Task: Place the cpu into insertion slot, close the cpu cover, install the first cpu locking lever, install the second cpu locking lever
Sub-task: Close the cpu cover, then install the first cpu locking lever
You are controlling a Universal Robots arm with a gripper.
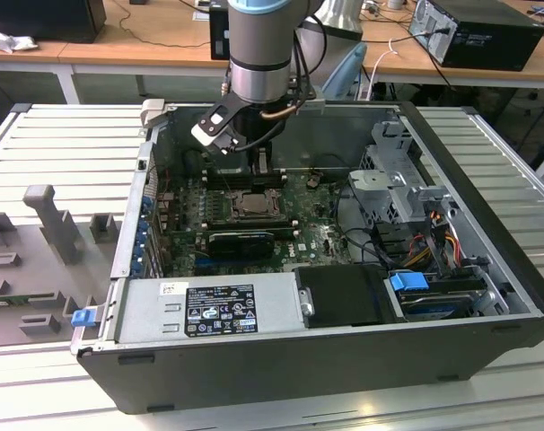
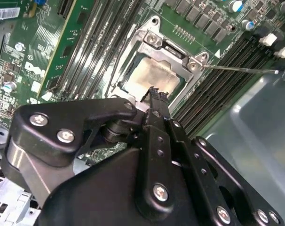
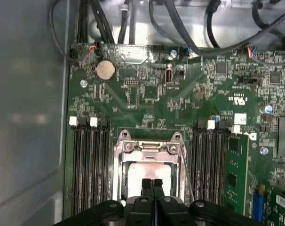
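Note:
The cpu (image 3: 149, 170) lies flat in the insertion slot (image 1: 251, 205) on the green board, its pale metal top (image 2: 154, 75) showing through the cut-out. The silver cpu cover (image 3: 149, 148) lies down around it as a frame (image 2: 152, 40). My gripper (image 3: 152, 181) is shut with nothing between its black fingers, and its tips (image 2: 154, 90) are over the near edge of the cpu; I cannot tell whether they touch it. In the exterior view the gripper (image 1: 261, 169) hangs just behind the socket. A thin wire locking lever (image 2: 241, 69) sticks out sideways over the memory slots (image 2: 217, 80).
Long black memory slots (image 3: 88, 165) run along both sides of the socket (image 3: 210, 160). A coin battery (image 3: 105, 70) and cables (image 3: 180, 28) lie beyond it. The case holds a power supply (image 1: 209, 310), a drive cage (image 1: 402, 184) and a black card (image 1: 241, 241).

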